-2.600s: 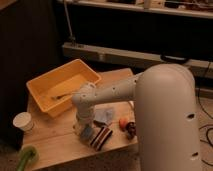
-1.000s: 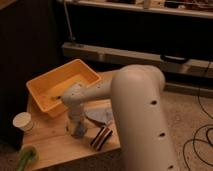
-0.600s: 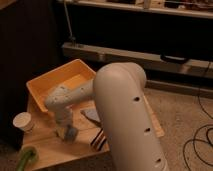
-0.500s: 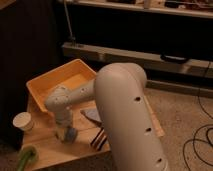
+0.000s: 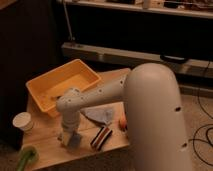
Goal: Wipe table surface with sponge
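My gripper (image 5: 68, 134) points straight down at the front left of the table surface (image 5: 50, 150), a small light wooden top. It is shut on the sponge (image 5: 71, 139), a small dull blue-grey pad pressed flat against the wood under the fingertips. The white forearm runs from the gripper up and to the right into the big white arm shell (image 5: 155, 115), which hides the table's right part.
A yellow plastic tray (image 5: 46, 84) sits at the back left. A blue-grey cloth (image 5: 100, 115), a black, red and white striped block (image 5: 101, 136) and a small orange thing (image 5: 122, 122) lie right of the gripper. A white cup (image 5: 23, 121) and a green object (image 5: 25, 157) are at the left edge.
The gripper slid left across the table with the sponge under it, then moved slightly nearer the front. The big arm shell swung left and has come back to the right.
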`<state>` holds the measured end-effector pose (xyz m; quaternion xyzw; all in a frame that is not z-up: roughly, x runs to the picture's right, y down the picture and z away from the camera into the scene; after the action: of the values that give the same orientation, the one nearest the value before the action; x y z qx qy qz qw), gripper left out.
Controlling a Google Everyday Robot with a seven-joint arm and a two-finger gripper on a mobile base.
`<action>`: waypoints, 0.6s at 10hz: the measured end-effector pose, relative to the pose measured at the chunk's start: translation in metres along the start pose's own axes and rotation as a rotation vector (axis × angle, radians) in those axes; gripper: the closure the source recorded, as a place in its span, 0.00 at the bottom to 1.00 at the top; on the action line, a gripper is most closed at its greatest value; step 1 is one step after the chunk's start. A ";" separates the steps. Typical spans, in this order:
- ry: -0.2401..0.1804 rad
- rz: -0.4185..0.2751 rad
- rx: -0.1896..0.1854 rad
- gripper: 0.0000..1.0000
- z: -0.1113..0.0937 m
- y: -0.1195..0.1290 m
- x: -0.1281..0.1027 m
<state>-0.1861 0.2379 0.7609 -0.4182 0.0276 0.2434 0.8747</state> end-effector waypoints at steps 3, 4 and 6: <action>0.046 0.066 0.052 0.94 -0.001 -0.014 0.020; 0.053 0.087 0.069 0.94 0.000 -0.026 0.026; 0.054 0.147 0.102 0.94 -0.002 -0.050 0.041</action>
<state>-0.1277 0.2263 0.7848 -0.3762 0.0940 0.2937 0.8737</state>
